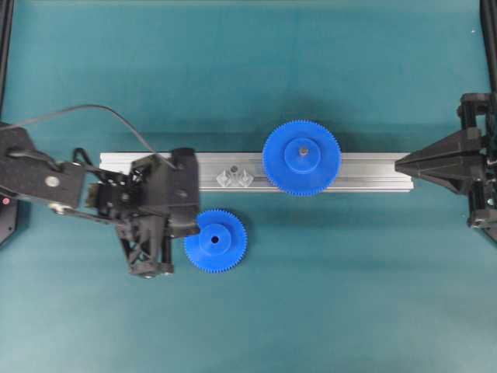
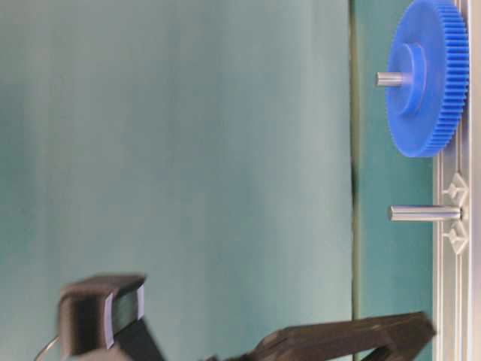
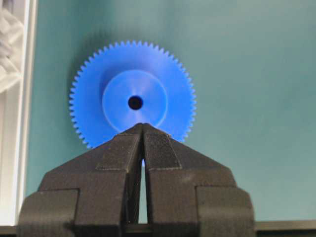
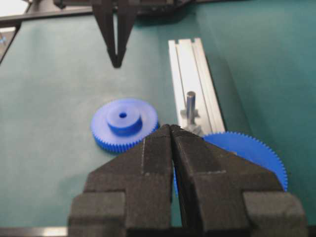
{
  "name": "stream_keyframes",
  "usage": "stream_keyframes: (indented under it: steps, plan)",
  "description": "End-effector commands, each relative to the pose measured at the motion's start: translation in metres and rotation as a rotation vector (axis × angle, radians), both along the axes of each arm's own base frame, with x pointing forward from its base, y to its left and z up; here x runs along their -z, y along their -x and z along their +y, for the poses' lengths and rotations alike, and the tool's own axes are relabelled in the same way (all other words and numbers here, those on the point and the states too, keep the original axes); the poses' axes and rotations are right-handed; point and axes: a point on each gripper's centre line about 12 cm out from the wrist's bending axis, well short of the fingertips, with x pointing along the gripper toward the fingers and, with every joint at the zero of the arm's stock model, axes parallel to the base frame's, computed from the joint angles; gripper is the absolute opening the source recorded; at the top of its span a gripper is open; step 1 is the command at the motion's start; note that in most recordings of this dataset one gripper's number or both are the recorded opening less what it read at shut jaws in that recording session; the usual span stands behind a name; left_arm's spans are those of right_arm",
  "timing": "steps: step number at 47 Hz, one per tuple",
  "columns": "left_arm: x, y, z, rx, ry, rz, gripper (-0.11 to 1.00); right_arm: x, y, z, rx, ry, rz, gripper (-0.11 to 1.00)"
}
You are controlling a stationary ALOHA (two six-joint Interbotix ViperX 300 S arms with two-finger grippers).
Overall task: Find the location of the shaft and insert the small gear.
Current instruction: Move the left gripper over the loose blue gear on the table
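1. Clearly, little is done: the left gripper point(image 3: 143, 129) has its jaws together and empty, hovering just beside the small gear point(image 3: 132, 95), whose near edge they overlap in the wrist view.
2. The small gear lies flat on the table point(image 1: 326, 295), hub up, near the rail point(image 1: 365, 172) but off it.
3. Beyond it, the shaft point(image 4: 190, 104) stands bare and upright on the rail, between the left arm and the big gear point(image 1: 301, 158).
4. Farthest, the right gripper point(image 1: 400, 165) rests at the rail's end, jaws pressed together, holding nothing.
5. Left to do, by my reading: open, grasp the gear, carry it over, thread its hole onto the shaft.
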Motion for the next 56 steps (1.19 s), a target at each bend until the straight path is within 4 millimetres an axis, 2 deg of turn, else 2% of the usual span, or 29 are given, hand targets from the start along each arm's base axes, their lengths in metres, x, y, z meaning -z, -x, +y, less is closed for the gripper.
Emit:
stream_keyframes:
  steps: [1, 18, 41, 56]
  plan:
    - [-0.01, -0.01, -0.003, 0.005, -0.001, -0.002, 0.0, -0.004, -0.001, -0.001, 0.005, -0.009, -0.012, 0.05]
    - [-0.004, -0.034, -0.006, 0.037, -0.04, 0.08, 0.0, -0.002, 0.002, -0.001, 0.005, -0.009, -0.016, 0.05]
    - [-0.003, -0.05, -0.012, 0.123, -0.098, 0.148, 0.0, -0.004, 0.001, -0.001, 0.006, -0.009, -0.019, 0.05]
    - [0.006, -0.06, -0.013, 0.141, -0.115, 0.231, 0.0, 0.0, 0.002, -0.001, 0.007, -0.019, -0.011, 0.05]
